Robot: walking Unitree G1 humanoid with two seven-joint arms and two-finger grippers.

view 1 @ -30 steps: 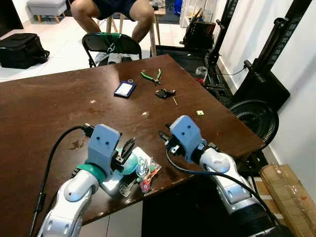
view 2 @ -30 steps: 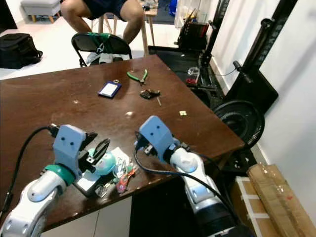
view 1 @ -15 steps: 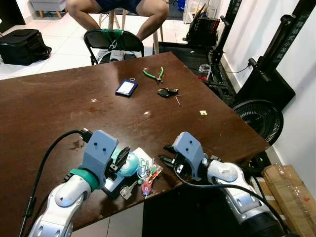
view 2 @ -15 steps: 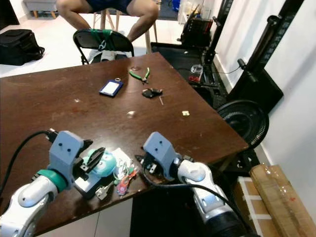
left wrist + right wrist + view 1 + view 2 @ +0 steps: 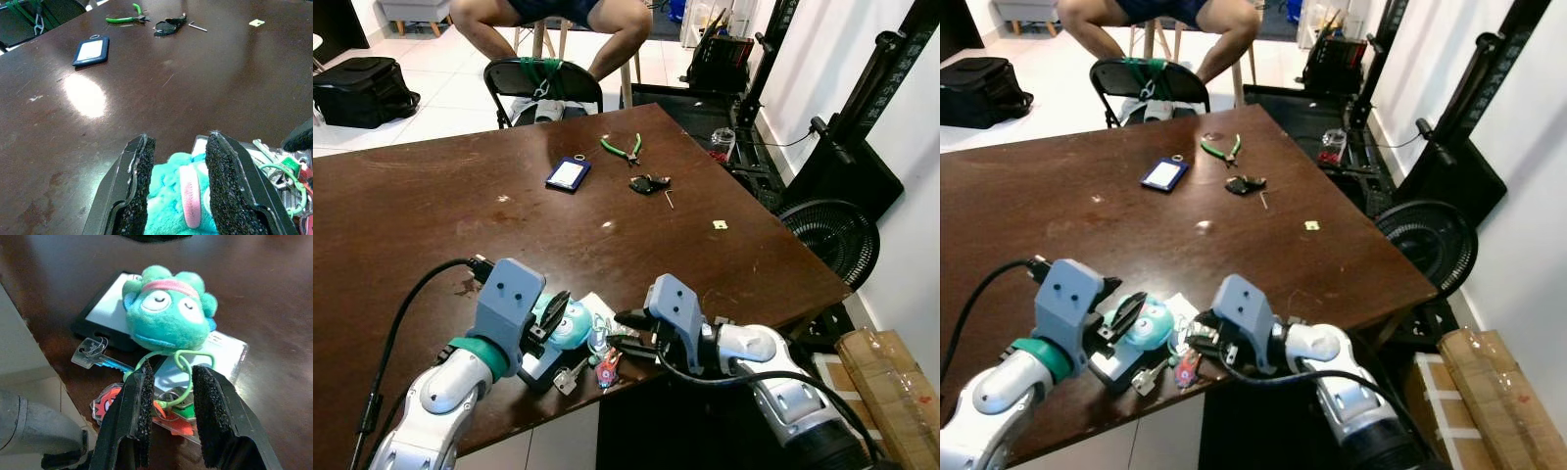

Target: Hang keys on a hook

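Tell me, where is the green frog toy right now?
The frog toy sits at the table's near edge, below the left pincer's fingers, with the right pincer just beside it.

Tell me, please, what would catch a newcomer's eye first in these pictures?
Probably the turquoise plush frog lying with a key bunch at the near edge of the dark wooden table. The left gripper hovers above the frog while the right gripper hovers open over the bunch's green ring.

Right hand (image 5: 625,331) closer to keys (image 5: 603,359)
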